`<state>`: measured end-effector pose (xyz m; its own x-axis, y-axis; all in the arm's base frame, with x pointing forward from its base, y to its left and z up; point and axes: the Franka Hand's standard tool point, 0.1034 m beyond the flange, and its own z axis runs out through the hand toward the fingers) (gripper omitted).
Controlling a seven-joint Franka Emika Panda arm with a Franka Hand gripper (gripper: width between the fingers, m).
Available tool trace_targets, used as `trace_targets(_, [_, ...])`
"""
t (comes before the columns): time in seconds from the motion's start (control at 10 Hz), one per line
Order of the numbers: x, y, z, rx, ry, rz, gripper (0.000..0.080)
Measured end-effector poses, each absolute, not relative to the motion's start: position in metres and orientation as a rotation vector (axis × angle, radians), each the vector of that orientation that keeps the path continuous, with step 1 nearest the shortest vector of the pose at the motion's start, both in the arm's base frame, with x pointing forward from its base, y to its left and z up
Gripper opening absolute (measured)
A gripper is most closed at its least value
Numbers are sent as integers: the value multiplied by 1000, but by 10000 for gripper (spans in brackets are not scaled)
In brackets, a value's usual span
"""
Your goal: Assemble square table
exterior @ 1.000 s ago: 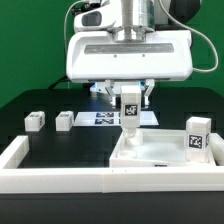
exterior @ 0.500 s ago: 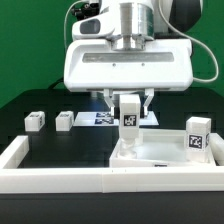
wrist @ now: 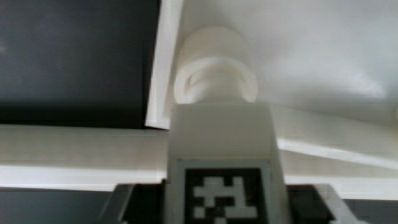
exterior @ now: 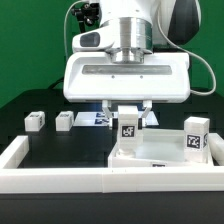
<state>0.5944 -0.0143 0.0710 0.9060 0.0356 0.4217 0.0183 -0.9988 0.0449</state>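
My gripper (exterior: 128, 110) is shut on a white tagged leg (exterior: 128, 131) and holds it upright over the near left corner of the white square tabletop (exterior: 160, 157). In the wrist view the leg (wrist: 221, 110) runs from between my dark fingers (wrist: 143, 203) down to the tabletop (wrist: 338, 60), and its lower end meets the panel. A second leg (exterior: 195, 140) stands upright at the tabletop's right side. Two loose legs (exterior: 35, 120) (exterior: 65, 120) lie on the black table at the exterior view's left.
The marker board (exterior: 97, 118) lies flat behind the gripper, partly hidden by it. A long white rail (exterior: 55, 178) borders the black surface along the front and bends back at the left. A green wall stands behind.
The gripper has come down with the leg in its grip, so the leg's tag sits lower and its lower end now meets the tabletop. The tabletop and its standing second leg have shifted slightly left; the two loose legs have not moved.
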Motion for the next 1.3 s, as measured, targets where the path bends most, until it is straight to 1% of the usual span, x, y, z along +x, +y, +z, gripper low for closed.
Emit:
trace_targets(0.4, [586,-14,62,2985,53,750,287])
trace_targets(0.7, [587,-13,63,2986,53,749,287])
trace_targets(0.8, [587,-13,63,2986,53,749,467])
trace_targets(0.9, [587,-13,63,2986,53,749,586])
trace_targets(1.0, [587,-13,63,2986,53,749,586])
trace_targets(1.1, [587,-13,63,2986,53,749,636])
trace_targets(1.3, [587,-14,63,2987,53,748,646])
